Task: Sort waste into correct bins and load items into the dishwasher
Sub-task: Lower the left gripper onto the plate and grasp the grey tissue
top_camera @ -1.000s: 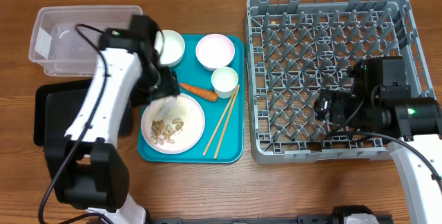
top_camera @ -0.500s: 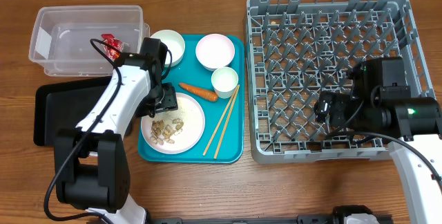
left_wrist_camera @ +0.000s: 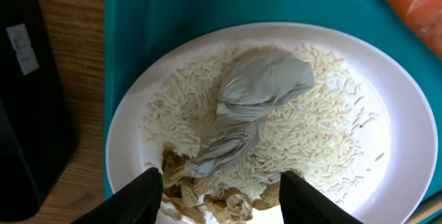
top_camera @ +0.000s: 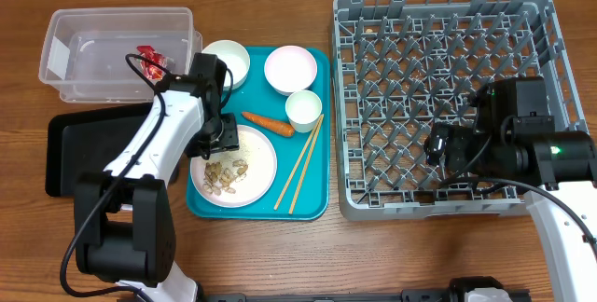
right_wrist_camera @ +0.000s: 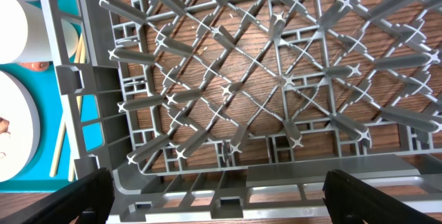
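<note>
Plate [left_wrist_camera: 387,113]: left gripper [left_wrist_camera: 221,182] low over it, jaws spread; a grey crumpled wad [left_wrist_camera: 262,86] sits on the rice [left_wrist_camera: 324,134] ahead of the gap. Carrot [top_camera: 269,123] lies just beside the rim; cup [top_camera: 303,109] and chopsticks [top_camera: 303,162] close the right side.
Black tray [top_camera: 79,153]: left half open from above, left arm [top_camera: 154,144] over its right edge.
Dish rack [top_camera: 448,60]: upright pegs throughout; right gripper [right_wrist_camera: 217,175], jaws wide, above its pegs.

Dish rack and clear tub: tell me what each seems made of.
Dish rack: likely moulded plastic, matte grey, judging by its uniform ribbed lattice and pegs. Tub: probably thin clear plastic; its floor looks see-through with a pale sheen.
</note>
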{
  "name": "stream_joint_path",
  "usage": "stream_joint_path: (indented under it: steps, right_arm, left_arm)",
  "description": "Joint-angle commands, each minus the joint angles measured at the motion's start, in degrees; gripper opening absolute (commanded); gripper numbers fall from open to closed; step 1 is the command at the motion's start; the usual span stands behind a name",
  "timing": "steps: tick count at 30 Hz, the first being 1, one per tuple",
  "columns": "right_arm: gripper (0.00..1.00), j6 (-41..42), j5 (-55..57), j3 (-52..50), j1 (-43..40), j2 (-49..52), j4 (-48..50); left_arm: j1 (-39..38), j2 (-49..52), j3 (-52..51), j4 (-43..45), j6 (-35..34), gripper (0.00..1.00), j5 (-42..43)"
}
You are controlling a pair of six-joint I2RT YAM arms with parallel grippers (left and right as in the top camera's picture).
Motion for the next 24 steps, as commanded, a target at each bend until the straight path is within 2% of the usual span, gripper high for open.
stream_joint_path:
  steps: [1, 20, 24]
  right_arm:
    - [1.00, -0.4, 0.5, 1.7, -0.1, -0.6, 0.1]
    - [1.00, -0.4, 0.5, 1.7, -0.1, -0.6, -0.3]
    - [1.00, -0.4, 0.5, 1.7, -0.1, -0.6, -0.3]
  left_arm:
    - [0.0, -1.0, -1.3, 0.7, 1.3, 0.57, 1.1]
    - [0.0, 1.0, -4.0, 5.7, 1.2, 0.54, 0.9]
    - [0.0, 1.2, -4.0, 6.3, 1.3, 0.46, 0.9]
